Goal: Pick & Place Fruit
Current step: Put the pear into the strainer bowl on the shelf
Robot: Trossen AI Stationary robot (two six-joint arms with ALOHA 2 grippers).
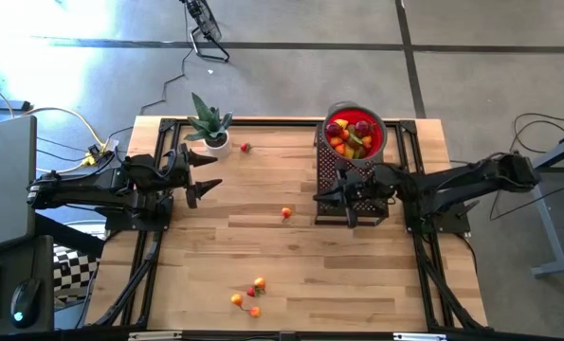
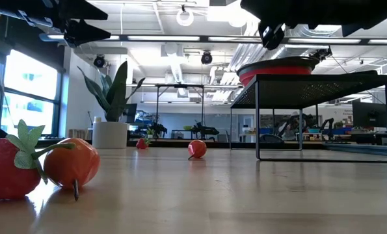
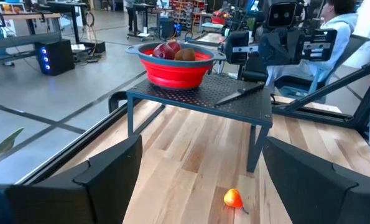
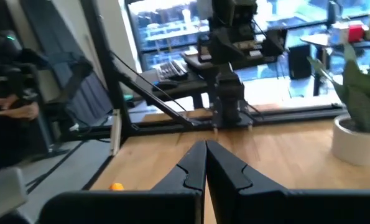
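Left tool (image 1: 209, 172) open above table (image 1: 357, 275)

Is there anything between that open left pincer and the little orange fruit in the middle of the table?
Nothing visible: only bare wood lies between the left pincer and the orange fruit. The potted plant stands off to one side.

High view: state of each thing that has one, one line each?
left gripper: jaws open, empty, above the table's left side
right gripper: jaws shut, empty, at the rack
red bowl: upright on the rack, full of fruit
black rack: standing on its legs
potted plant: upright
loose fruit: lying on the table, not yet in the bowl
knife: lying flat on the rack
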